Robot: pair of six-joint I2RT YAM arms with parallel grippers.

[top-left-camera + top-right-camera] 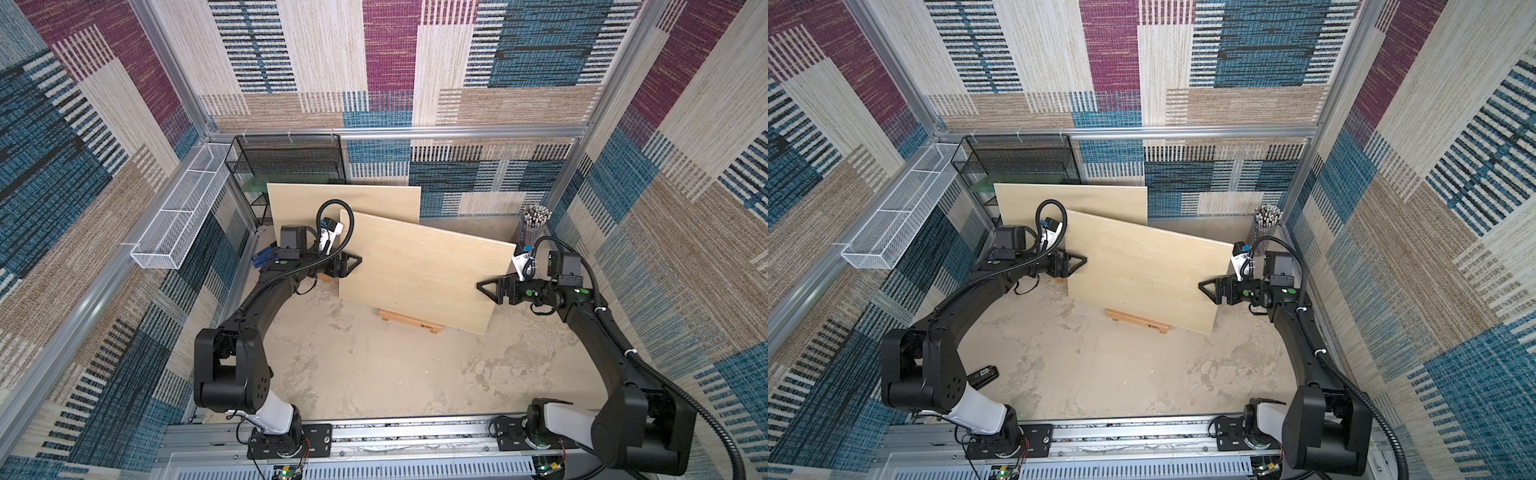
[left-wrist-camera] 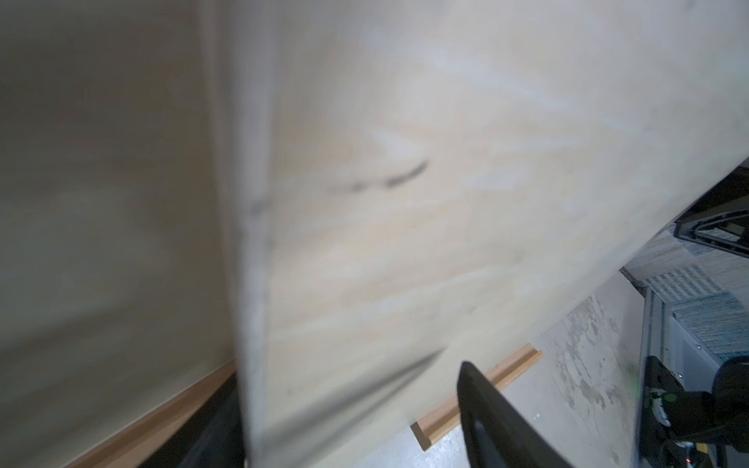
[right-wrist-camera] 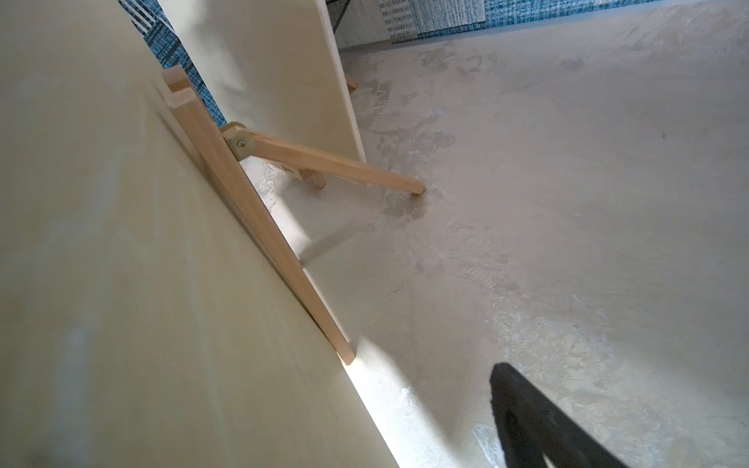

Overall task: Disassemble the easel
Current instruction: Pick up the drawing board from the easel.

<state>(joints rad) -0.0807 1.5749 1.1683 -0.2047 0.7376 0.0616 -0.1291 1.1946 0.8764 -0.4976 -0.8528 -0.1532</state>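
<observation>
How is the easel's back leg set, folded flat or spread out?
Spread. In the right wrist view the back leg angles away from the front rail at the hinge, its foot on the table.

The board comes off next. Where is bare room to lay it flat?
Widest bare table: between the easel ledge and the front rail. A narrower strip behind the board, beside the pencil cup. Crowded: far-left corner, with second board and black rack.

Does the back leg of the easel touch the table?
Yes, the right wrist view shows the back leg with its foot on the table.
</observation>
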